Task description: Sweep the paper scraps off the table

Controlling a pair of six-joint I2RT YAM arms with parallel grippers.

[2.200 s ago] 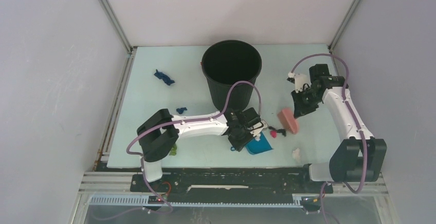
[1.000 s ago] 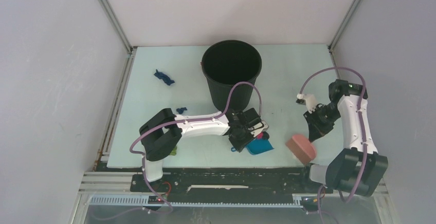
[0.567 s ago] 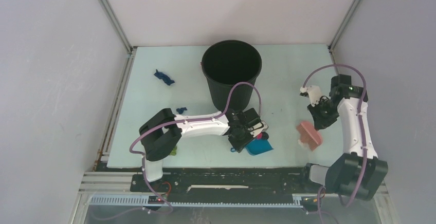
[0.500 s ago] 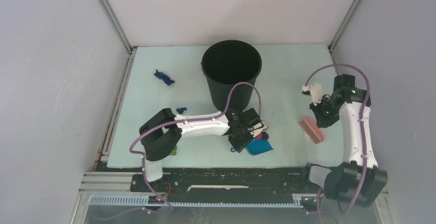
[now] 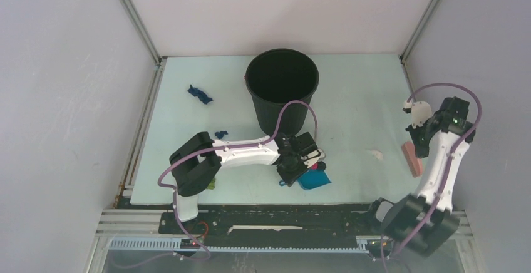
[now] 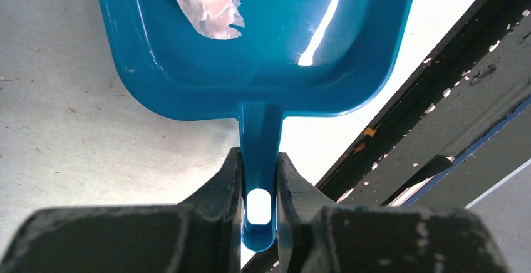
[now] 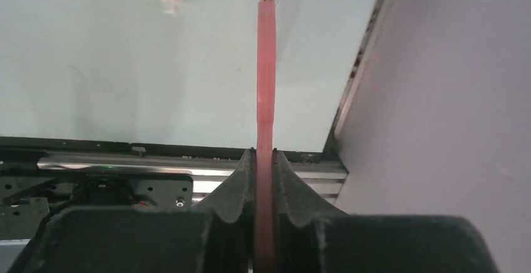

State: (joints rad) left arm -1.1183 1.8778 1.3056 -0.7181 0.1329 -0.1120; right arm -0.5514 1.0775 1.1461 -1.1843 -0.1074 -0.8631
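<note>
Rightward since the earlier frames: the right arm has swung out to the worktop's [image 5: 350, 97] right edge. The right hand [image 7: 265, 154] is clamped on the pink brush [image 7: 266, 66], seen edge-on with its long axis running away from the wrist. One white scrap [image 5: 376, 154] lies just left of the brush, between it and the blue dustpan [image 5: 315, 179], so the right hand is nearer and a leftward stroke is called for. The left hand [image 6: 260, 160] is clamped on the dustpan's handle. The pan apparently rests on the worktop with its mouth facing the scrap, and another white scrap [image 6: 206, 0] lies inside. Dark blue scraps [image 5: 199, 93] lie far left.
</note>
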